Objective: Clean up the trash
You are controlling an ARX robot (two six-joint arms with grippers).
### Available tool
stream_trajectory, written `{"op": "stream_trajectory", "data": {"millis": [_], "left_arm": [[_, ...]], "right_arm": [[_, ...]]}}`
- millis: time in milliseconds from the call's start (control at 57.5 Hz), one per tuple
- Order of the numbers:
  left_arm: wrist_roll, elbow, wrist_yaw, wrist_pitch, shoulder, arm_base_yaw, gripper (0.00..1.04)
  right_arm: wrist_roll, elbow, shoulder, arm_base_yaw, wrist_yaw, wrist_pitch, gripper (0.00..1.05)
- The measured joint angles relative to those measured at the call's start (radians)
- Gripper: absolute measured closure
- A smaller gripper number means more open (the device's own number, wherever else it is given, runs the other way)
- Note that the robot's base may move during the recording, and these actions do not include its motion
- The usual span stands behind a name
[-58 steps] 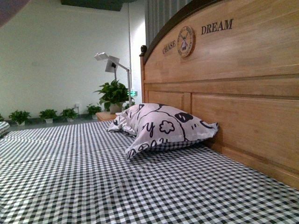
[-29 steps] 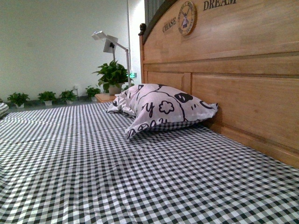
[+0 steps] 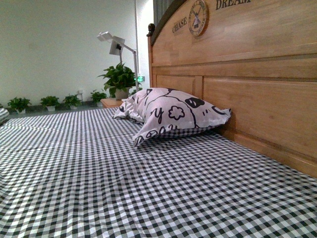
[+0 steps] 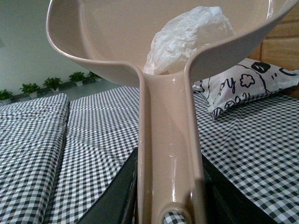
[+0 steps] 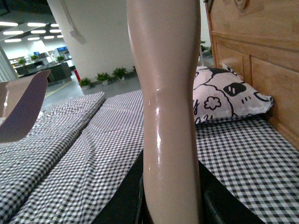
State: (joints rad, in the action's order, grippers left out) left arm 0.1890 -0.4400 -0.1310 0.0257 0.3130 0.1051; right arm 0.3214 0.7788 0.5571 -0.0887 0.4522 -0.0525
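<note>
In the left wrist view my left gripper [image 4: 169, 205] is shut on the handle of the pale beige dustpan [image 4: 117, 28], held up above the bed. The trash [image 4: 187, 39], a crumpled white wad, lies inside the pan by the handle's root. In the right wrist view my right gripper [image 5: 170, 205] is shut on the beige brush handle [image 5: 168, 93], which stands upright; the bristles are out of view. The dustpan's edge shows at that view's side [image 5: 23, 109]. Neither gripper shows in the front view.
The bed has a black-and-white checked sheet [image 3: 99, 178]. A white pillow with black doodles [image 3: 171, 116] lies against the wooden headboard [image 3: 257, 89]. A bedside table with a plant [image 3: 119, 82] and a lamp [image 3: 111, 44] stands beyond.
The front view dropped lower between one second and half a second ago; since then it has held nearly still. Pillow and sheet have not moved.
</note>
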Motion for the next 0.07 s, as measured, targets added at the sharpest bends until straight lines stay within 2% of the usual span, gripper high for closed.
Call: {"op": "stream_trajectory", "data": {"millis": [70], "left_arm": [[0.000,0.000,0.000,0.000,0.000,0.000,0.77]], "right_arm": [[0.000,0.000,0.000,0.000,0.000,0.000,0.85]]}}
